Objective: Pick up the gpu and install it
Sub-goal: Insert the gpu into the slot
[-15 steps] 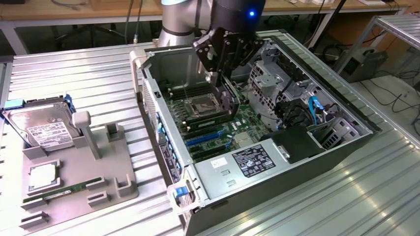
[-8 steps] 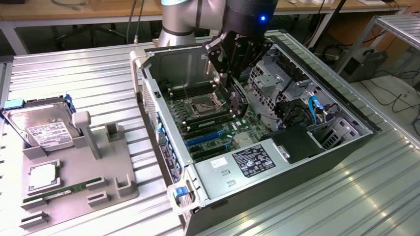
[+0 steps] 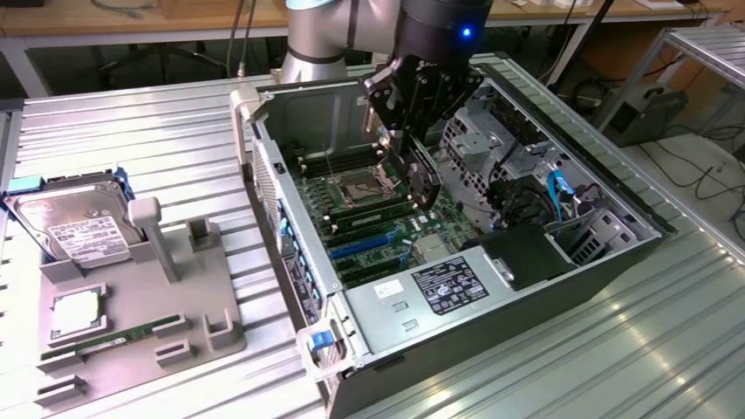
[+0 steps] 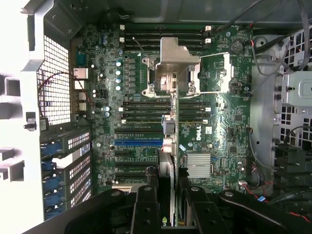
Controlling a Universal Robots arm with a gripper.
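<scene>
The gpu (image 3: 420,185), a thin black card, hangs edge-down inside the open computer case (image 3: 274,175), held from above with my gripper (image 3: 404,140) shut on it. In the wrist view the gpu (image 4: 169,161) appears edge-on between my two black fingers (image 4: 146,204), its silvery bracket end showing, and my gripper (image 4: 170,200) is clamped on its upper edge. The card hovers above the green motherboard (image 4: 219,131), over the area between the processor socket (image 4: 175,68) and the blue expansion slot (image 4: 139,144). I cannot tell whether its lower edge touches the board.
A grey fixture (image 3: 198,305) on the exterior view's left holds a hard drive (image 3: 76,229), a processor chip (image 3: 72,314) and a green memory stick (image 3: 111,340). Inside the case sit the power supply (image 3: 448,284), drive cages (image 3: 489,148) and cables (image 3: 559,196).
</scene>
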